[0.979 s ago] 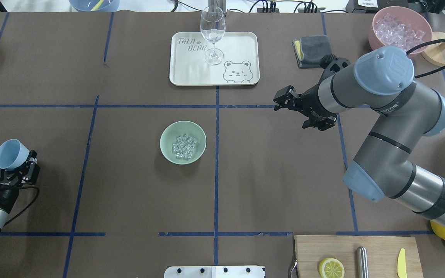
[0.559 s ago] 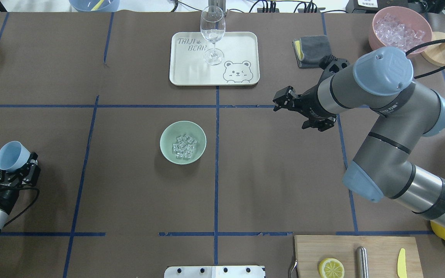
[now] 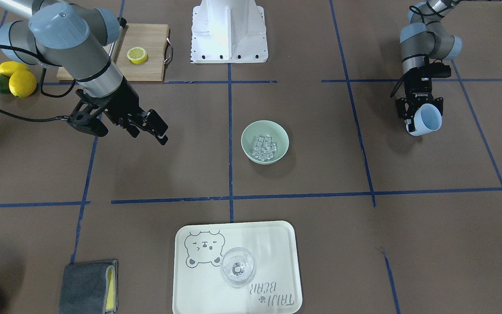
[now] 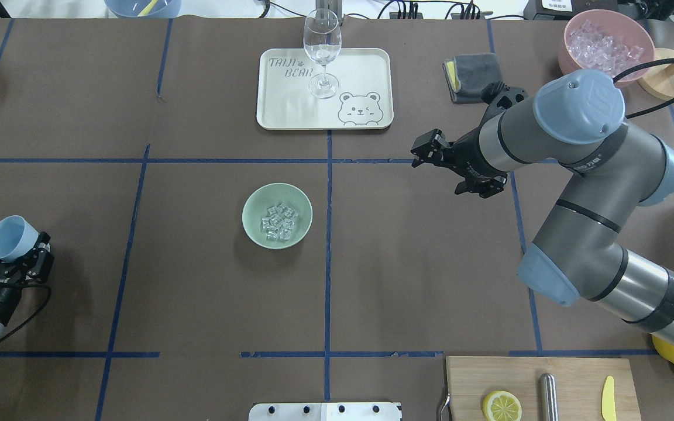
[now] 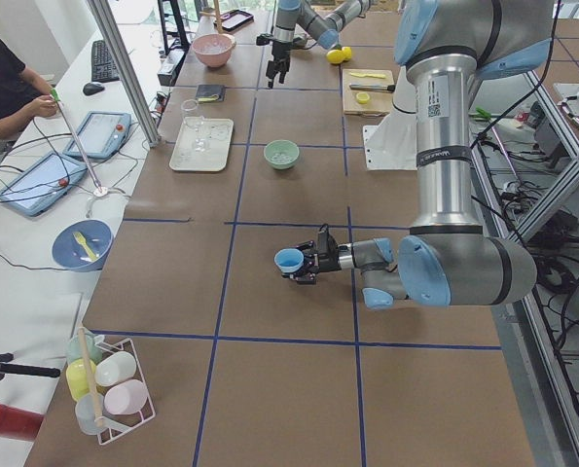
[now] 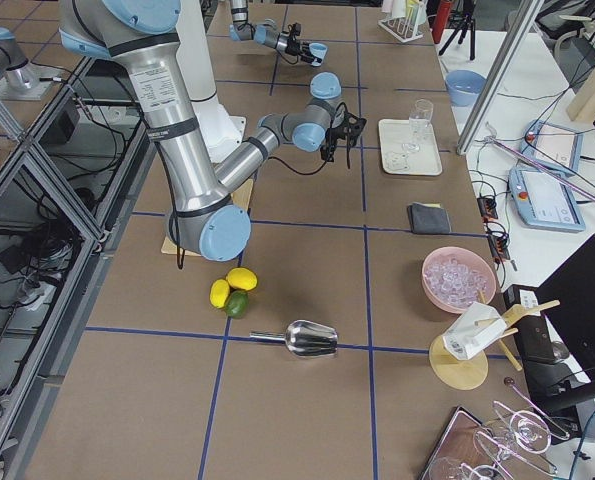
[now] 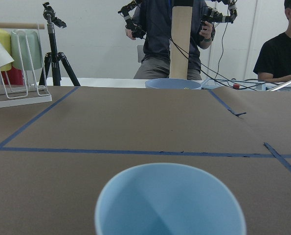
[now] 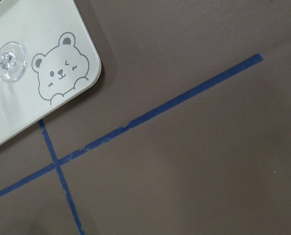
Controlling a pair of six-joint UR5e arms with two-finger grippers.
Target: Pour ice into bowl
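Observation:
The pale mint-green bowl (image 4: 299, 203) stands near the table's middle, also in the front view (image 3: 249, 138) and the left view (image 5: 281, 154). The ice (image 4: 278, 222) lies inside it as several clear cubes (image 3: 265, 146). My left gripper (image 4: 14, 258) is shut on a light blue cup (image 4: 4, 245) at the table's far left edge, well away from the bowl. The cup looks empty in the left wrist view (image 7: 169, 200) and shows in the front view (image 3: 427, 118). My right gripper (image 4: 425, 153) is open and empty, hovering right of the bowl.
A cream tray (image 4: 366, 70) with a wine glass (image 4: 322, 49) sits at the back centre. A pink tub of ice (image 4: 571, 55) and a grey cloth (image 4: 471, 76) are at the back right. A cutting board (image 4: 571, 374) with a lemon half is at the front right.
My left gripper has barely moved at the table's left edge with the blue cup. The right arm has barely moved. The bowl and ice are unchanged.

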